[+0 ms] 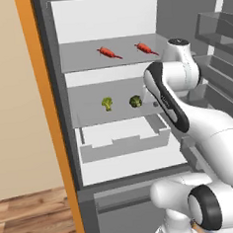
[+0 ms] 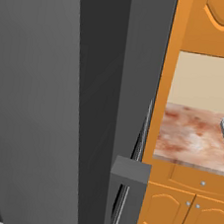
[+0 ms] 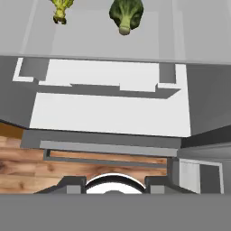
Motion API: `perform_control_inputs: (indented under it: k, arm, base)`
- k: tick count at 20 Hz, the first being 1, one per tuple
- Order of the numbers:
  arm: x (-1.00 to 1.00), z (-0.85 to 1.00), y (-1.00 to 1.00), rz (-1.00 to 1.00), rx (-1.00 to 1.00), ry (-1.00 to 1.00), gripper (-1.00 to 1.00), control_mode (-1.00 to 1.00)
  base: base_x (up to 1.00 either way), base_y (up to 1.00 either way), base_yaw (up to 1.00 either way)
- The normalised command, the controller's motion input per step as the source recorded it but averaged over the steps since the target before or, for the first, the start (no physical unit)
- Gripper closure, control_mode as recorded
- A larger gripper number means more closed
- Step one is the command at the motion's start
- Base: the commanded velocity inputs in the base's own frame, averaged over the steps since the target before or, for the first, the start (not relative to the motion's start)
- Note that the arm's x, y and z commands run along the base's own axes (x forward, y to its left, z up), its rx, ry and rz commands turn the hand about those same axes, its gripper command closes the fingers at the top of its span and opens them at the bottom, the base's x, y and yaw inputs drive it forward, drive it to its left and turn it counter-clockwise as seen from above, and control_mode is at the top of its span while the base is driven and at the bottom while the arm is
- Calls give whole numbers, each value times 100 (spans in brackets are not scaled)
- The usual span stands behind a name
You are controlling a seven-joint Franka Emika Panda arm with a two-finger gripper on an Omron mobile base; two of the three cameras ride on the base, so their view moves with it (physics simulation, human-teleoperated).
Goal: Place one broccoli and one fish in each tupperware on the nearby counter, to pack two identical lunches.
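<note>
I judge the packing barely begun; both broccoli, pale (image 1: 106, 104) and dark (image 1: 135, 101), sit on the fridge's middle shelf (image 1: 88, 115), two fish (image 1: 108, 52) on the shelf above; the surface (image 2: 191, 133) lies off to the right; my arm reaches into the fridge at middle-shelf height, hand looking downward; whether the fingers are apart I cannot tell.

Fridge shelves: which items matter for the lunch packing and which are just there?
Job:
- pale broccoli
- dark broccoli
- two fish and, top shelf
- counter

Just there:
- white drawer
- fridge door
- orange cabinets
</note>
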Motion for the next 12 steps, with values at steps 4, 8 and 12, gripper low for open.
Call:
perform_control_inputs:
  k: [4, 8, 12]
  arm:
    - [-13, 1, 3, 0, 0, -8, -100, -100]
    - [-33, 23, 0, -1, -1, -34, -100, -100]
    - [-11, 28, 2, -4, 0, -31, -100, -100]
  base:
    - [0, 0, 0]
    - [0, 0, 0]
    - [0, 0, 0]
